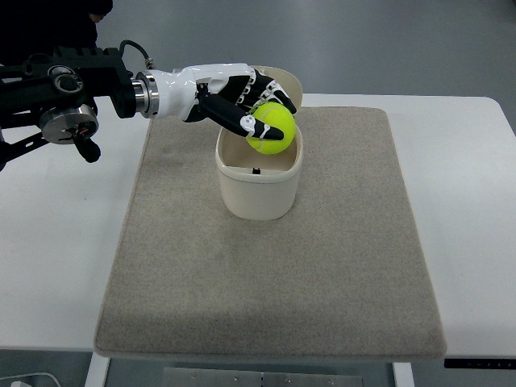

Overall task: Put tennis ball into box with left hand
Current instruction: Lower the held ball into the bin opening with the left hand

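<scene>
The left hand (242, 101) reaches in from the picture's left edge, its black and silver arm (64, 93) stretching across the white tabletop (56, 234) toward the middle of the scene. Its white and black fingers (250, 122) are wrapped around the tennis ball (272, 127), which they grasp from the left and from above (the thumb crosses the ball's near-left face, the other fingers curl over its top). The yellow-green ball hangs over the open mouth of the box (258, 193), toward the far part of the opening, and its lower part sits about level with the rim; whether it touches the rim cannot be told from this steep angle.

The box is a cream, oval-mouthed container that stands upright on a beige mat (322, 274). The mat covers most of the tabletop's centre, and the box stands in its far part, well apart from the mat's near edge. A small dark mark shows on the inner wall of the box, just below the ball. A cream, rounded shape shows just behind the hand and may be part of the box or its lid.
</scene>
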{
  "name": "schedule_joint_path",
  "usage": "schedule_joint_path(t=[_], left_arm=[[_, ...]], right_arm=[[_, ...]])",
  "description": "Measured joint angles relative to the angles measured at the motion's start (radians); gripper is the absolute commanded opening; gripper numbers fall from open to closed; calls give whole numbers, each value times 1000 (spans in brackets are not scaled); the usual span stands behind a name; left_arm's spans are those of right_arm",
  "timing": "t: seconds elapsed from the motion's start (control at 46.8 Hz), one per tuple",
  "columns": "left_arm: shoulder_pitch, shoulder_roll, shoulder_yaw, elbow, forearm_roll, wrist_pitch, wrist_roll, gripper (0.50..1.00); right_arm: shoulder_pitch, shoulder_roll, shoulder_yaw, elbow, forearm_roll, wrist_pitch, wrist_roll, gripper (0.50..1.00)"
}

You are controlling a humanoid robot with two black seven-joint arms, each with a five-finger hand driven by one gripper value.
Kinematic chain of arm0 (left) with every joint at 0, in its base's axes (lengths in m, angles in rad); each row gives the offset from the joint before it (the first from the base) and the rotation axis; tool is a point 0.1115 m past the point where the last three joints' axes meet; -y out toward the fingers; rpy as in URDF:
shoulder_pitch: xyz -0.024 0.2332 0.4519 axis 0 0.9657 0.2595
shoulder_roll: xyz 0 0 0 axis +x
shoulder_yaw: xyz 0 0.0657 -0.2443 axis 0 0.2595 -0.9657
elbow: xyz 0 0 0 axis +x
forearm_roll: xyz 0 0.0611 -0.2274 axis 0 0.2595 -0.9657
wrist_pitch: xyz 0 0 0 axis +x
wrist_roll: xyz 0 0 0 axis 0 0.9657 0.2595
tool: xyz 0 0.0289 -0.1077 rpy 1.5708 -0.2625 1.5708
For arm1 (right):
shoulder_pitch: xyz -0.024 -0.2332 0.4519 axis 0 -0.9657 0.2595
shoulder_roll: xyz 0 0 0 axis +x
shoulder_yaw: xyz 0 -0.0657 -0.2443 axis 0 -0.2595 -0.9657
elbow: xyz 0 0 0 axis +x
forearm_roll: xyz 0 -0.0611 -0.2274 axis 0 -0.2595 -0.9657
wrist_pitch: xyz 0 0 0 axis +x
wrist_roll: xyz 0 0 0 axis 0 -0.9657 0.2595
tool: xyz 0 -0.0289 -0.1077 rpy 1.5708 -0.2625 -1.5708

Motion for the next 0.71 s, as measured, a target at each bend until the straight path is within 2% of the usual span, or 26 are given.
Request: schedule_joint_path(t=[0.299,0.705], left_arm=[[-22,22,31,-41,0,35,39,500],[-45,36,87,-38,0,112,40,500]], right_arm=[[0,0,0,0,0,0,0,938],[0,0,0,0,0,0,0,938]])
